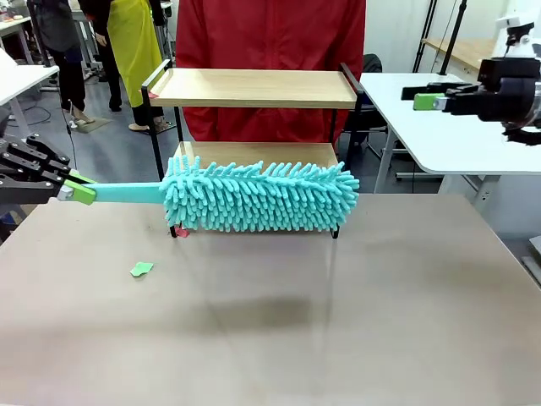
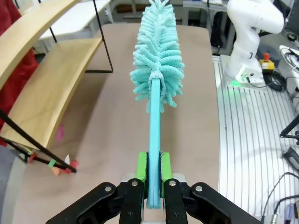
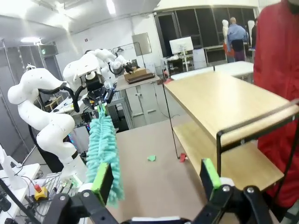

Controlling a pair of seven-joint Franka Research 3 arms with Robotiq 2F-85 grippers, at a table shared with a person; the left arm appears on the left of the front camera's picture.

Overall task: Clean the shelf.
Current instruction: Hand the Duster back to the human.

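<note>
While the left gripper (image 1: pixel 80 191) clamps the flat teal handle (image 1: pixel 127 193) of a duster (image 1: pixel 260 197) between its green pads (image 2: pixel 141 167), the fluffy head hangs level in front of the shelf (image 1: pixel 254 88), covering most of the lower board's front edge as seen from the robot's side. From the wrist, the duster (image 2: pixel 158 56) runs straight out from the fingers over the brown table (image 2: pixel 117 135), and the shelf (image 2: pixel 51 88) lies off to one side of it, with a clear strip of table between the head and the lower board (so I can't say the fibres touch the wood).

The shelf stands toward the far side of the table (image 1: pixel 338 321), its two light boards in a thin black frame, and a person in a red top (image 1: pixel 270 34) stands right behind it.

The right gripper (image 1: pixel 423 95) hovers high off to the right, well apart from the shelf, jaws spread wide and empty; its own camera shows the pads (image 3: pixel 210 171) far apart.

A small green scrap (image 1: pixel 141 269) lies on the table, left of and nearer than the shelf.
</note>
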